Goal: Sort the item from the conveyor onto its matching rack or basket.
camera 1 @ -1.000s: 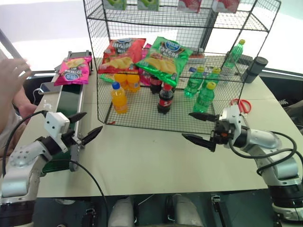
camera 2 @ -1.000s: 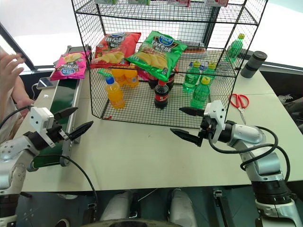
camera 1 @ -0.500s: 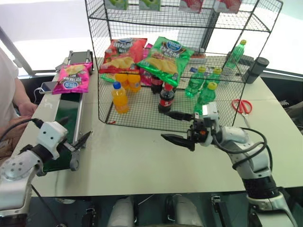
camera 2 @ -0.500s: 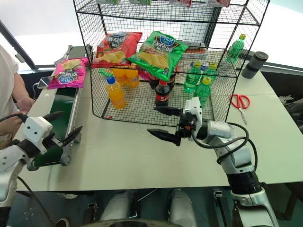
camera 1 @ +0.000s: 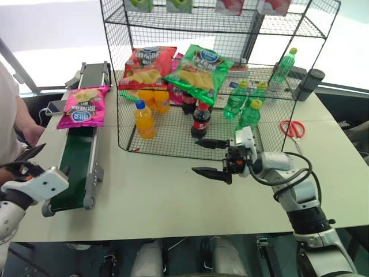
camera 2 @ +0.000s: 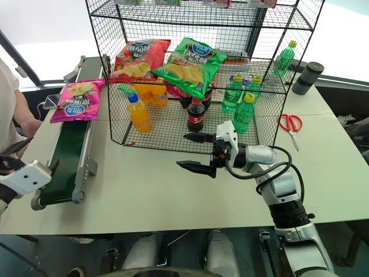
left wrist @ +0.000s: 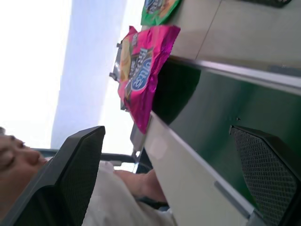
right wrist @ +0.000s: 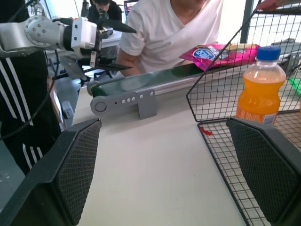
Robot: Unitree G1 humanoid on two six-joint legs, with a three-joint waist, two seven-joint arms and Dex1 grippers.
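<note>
The magenta-pink chip bag (camera 1: 84,107) is lying flat on the far stretch of the conveyor (camera 1: 76,167), logo side up, overhanging both edges of the dark green belt and sitting just beside the black wire rack (camera 1: 173,124) at that rack's left side. The conveyor is running along the desk (camera 1: 161,199) to the left of the rack, its near end stopping short of the desk's front edge. On the rack's sloped middle tier a red chip bag (camera 1: 144,66) and a green chip bag (camera 1: 200,65) are resting side by side; below them orange bottles (camera 1: 144,119), cola bottles (camera 1: 200,120) and green bottles (camera 1: 248,117) are standing upright on the lower tier. The left pincer (camera 2: 14,156) is hovering off the near left corner of the desk, beside the conveyor's near end, well apart from the pink bag; its black fingers are standing wide apart and holding nothing. The right pincer (camera 1: 209,157) is hovering over the desk just in front of the rack, pointing toward the conveyor, its two fingers spread wide and empty. Red-handled scissors (camera 1: 294,128) are lying on the desk to the right of the rack, and a dark cylinder (camera 1: 309,85) is standing near the rack's far right corner. A person in a white shirt (right wrist: 176,26) is sitting on the far side of the conveyor from the rack.
</note>
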